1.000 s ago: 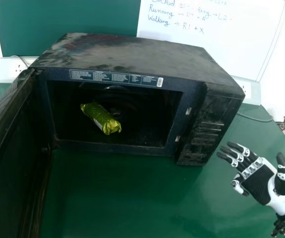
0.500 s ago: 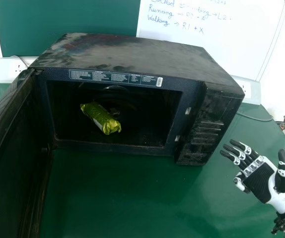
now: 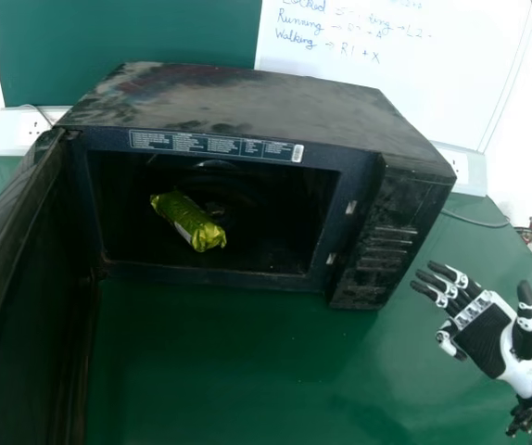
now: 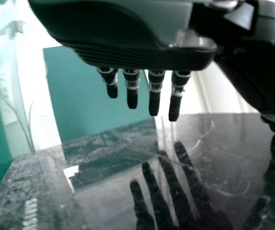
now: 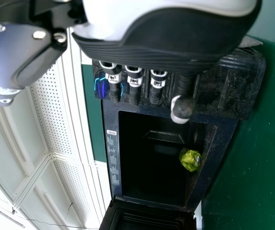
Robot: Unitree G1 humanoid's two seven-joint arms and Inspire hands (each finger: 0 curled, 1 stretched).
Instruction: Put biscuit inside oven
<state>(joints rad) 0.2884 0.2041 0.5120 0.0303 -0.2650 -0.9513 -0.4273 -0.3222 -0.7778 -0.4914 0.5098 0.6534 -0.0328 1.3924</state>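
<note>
At far left, the robot's left hand (image 4: 149, 55) holds its fingers straight and slightly apart over a glossy, scratched dark panel (image 4: 113, 167) that mirrors them in the left wrist view. In the head view, a white, boxy socket unit (image 3: 18, 132) sits behind the hinge of the open black door (image 3: 25, 278), which has a smooth, dark face and has swung slightly toward the oven (image 3: 247, 102) since the earlier frame. The biscuit (image 3: 189, 222), a tube-shaped packet in crinkled, shiny green-gold foil with a pale band and gathered ends, lies slantwise inside the oven, left of center, in the same spot as before. Above it, on the frame, runs a printed label (image 3: 210, 145) ending in a barcode. The boxy oven has a dusty, smudged top and a worn control panel (image 3: 396, 232) at its right. It stands on a smooth green table (image 3: 210, 371), with a plain green board (image 3: 127, 37) behind. Blue handwriting, including "Running" and "Walking," marks the whiteboard (image 3: 386, 93) at the rear. At right, the robot's right hand (image 3: 485, 339), black and white with a ribbed palm, is spread and empty above the table, well apart from the biscuit.
</note>
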